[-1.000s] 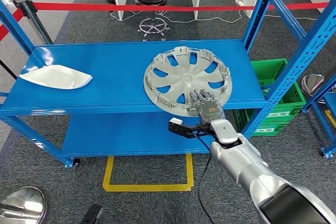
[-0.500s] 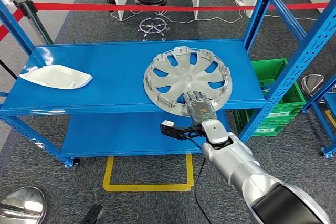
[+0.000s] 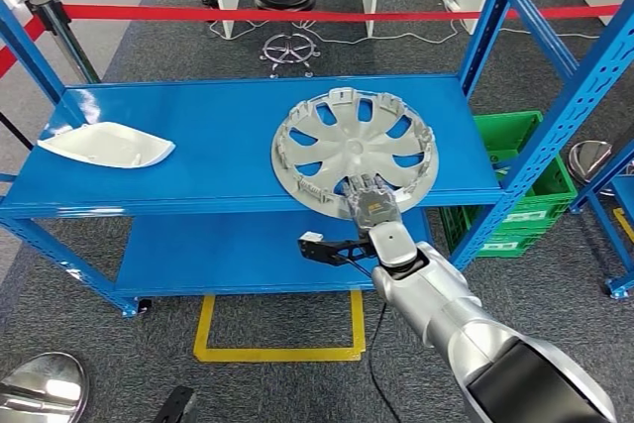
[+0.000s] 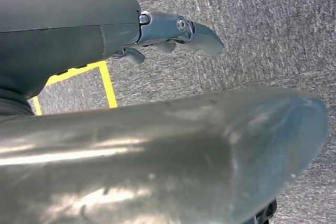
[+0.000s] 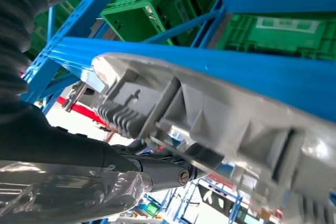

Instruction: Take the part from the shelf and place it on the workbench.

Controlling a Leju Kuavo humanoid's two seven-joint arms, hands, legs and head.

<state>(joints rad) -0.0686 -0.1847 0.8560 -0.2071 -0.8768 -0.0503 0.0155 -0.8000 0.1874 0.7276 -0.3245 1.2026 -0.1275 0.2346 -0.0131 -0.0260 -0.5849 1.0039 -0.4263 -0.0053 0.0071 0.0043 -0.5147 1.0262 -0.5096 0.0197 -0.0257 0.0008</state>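
Grasp step, part not lifted yet. Hubcap point(image 3: 353, 152) flat on top shelf point(image 3: 217, 146), right of centre, near rim overhanging front edge. Right hand point(image 3: 369, 205) at hubcap's 6 o'clock rim, arm reaching in from 5 o'clock, palm down over rim. Right wrist view: fingers point(image 5: 158, 169) lying along rim upper side, touching; clamped or not, cannot tell. Next, judged: firm pinch on rim, then lift clear of shelf, carry toward desk. Left hand point(image 4: 174, 30) hanging over floor, fingers apart, holding nothing.

The right hand point(image 3: 371, 208) hides the hubcap point(image 3: 354, 151) rim; its grip seems unclear.
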